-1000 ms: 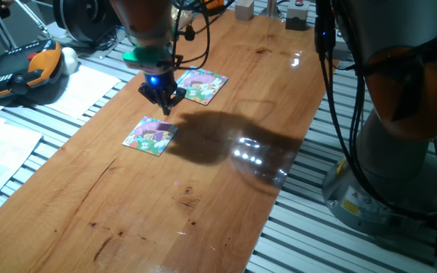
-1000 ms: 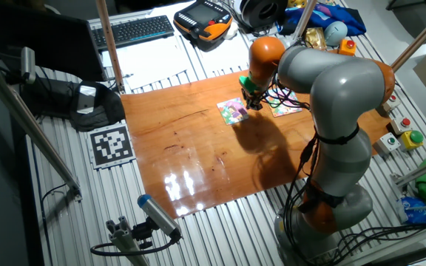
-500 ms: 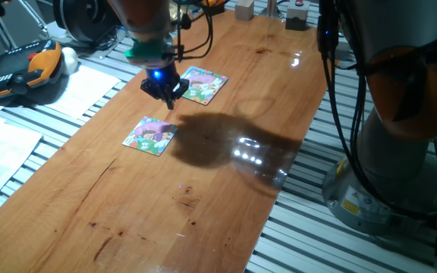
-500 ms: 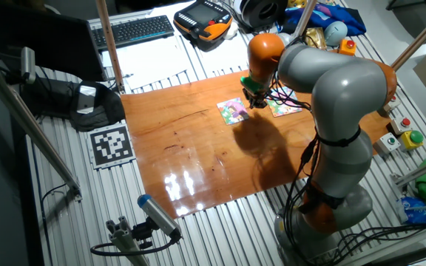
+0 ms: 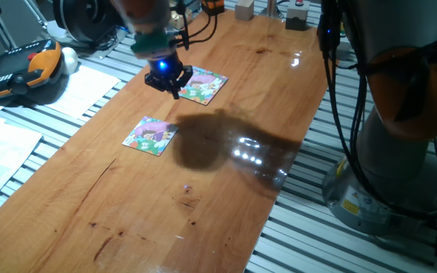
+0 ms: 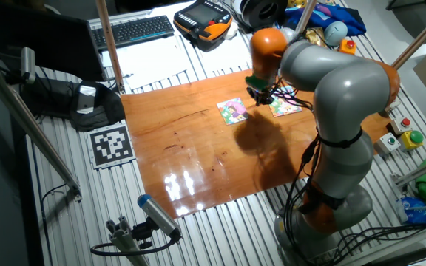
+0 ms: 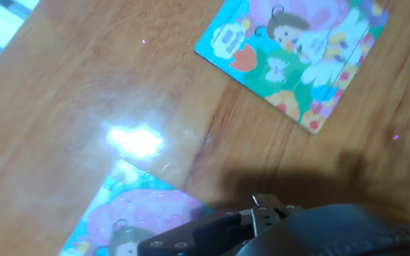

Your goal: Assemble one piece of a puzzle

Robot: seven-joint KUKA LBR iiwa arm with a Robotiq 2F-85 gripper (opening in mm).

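Wooden table point(image 5: 226, 182): gripper point(image 5: 168, 82) betw. two puzzles, shut, holding nothing.

– how's the light?
– bright, from overhead. white glare patches sit on the glossy wooden table point(image 5: 226, 189) in one fixed view, and again near its front edge in the other fixed view.
– shadows?
– a broad dark one from the arm point(image 6: 339, 96) lies on the wood beside the green-edged puzzle point(image 5: 149, 136). a blue light glows at the gripper point(image 5: 170, 85), which is smeared by motion.
– and the hand view?
– soft and blurred throughout, with a blown-out white reflection left of centre and shadow along the lower right.
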